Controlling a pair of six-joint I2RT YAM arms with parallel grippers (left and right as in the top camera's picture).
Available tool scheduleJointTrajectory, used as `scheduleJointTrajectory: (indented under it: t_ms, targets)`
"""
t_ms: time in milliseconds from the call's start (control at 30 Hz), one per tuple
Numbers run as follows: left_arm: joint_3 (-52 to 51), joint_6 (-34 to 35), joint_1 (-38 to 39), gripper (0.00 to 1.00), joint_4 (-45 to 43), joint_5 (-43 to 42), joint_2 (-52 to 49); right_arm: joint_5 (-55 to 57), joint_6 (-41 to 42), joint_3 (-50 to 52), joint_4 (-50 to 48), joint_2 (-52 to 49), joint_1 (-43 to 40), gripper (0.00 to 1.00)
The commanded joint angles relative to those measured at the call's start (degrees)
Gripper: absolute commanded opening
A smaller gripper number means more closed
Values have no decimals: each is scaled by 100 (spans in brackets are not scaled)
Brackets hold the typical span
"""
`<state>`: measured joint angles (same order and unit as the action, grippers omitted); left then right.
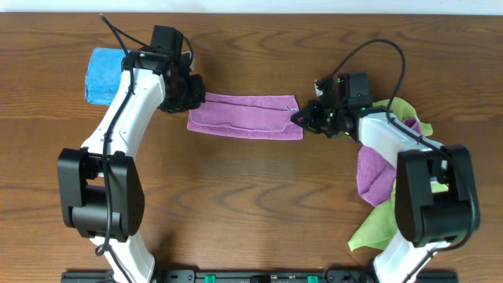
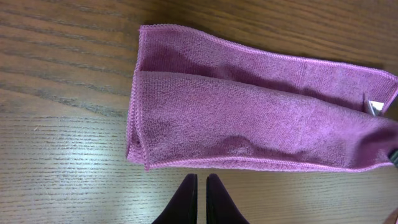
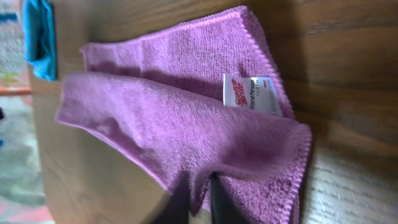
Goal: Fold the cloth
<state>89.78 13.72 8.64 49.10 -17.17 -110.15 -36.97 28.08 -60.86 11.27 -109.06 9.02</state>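
Overhead: the cloth (image 1: 244,116), lilac microfibre folded into a long strip, lies on the wood-grain table (image 1: 251,196) between both arms.
Left gripper (image 2: 199,180): dark fingers pressed together, empty, just off the strip's stitched hem.
Right gripper (image 3: 198,180): pinching the nappy fold near a white label (image 3: 252,94).

The wooden table (image 1: 251,204) bears the folded lilac cloth (image 1: 244,116) mid-table, a blue cloth (image 1: 100,75) far left, green cloths (image 1: 377,224) right.

Glossy brown wood-grain table (image 1: 251,189)
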Motion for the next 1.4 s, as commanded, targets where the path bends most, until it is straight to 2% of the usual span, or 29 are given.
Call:
scheduleJointTrajectory:
  t_ms: [0, 33, 67, 133, 267, 367, 467, 567, 700, 833, 1033, 1233, 1300, 1367]
  targets:
    - [-55, 90, 13, 8, 13, 57, -87, 52, -157, -96, -37, -190, 184, 71]
    - [-55, 87, 57, 8, 11, 59, -87, 55, -160, -98, -39, -192, 212, 91]
    - [-55, 85, 96, 9, 2, 61, -87, 50, -160, -103, -55, -181, 210, 91]
    - [-55, 76, 208, 9, -57, 79, -114, -66, -229, -168, -26, -142, 131, 84]
    - [-63, 46, 422, 9, -341, 278, -345, -389, -398, -321, 188, 92, -227, 81]
    - [-63, 81, 468, 8, -555, 271, -625, -789, -463, -326, 291, 339, -476, 88]
    - [-63, 267, 468, 8, -647, 251, -901, -1296, -505, -323, 345, 514, -708, 87]
    - [-63, 306, 468, 6, -610, 249, -1172, -1228, -831, -323, 581, 566, -866, 85]
    - [-63, 365, 468, 6, -570, 236, -1416, -343, -1290, -321, 1250, 509, -837, 86]
    - [-66, 479, 466, 6, -533, 254, -1563, -249, -1445, -321, 1482, 247, -793, 85]
    - [-66, 522, 466, 6, -466, 260, -1587, -271, -1478, -321, 1272, -168, -398, 84]
    - [-66, 520, 466, 6, -385, 258, -1587, -245, -951, -321, 708, -734, 26, 82]
    - [-66, 520, 468, 6, -382, 256, -1587, -254, -822, -321, 551, -835, 92, 79]
    - [-66, 520, 468, 6, -385, 249, -1587, -343, -717, -323, 350, -852, 173, 71]
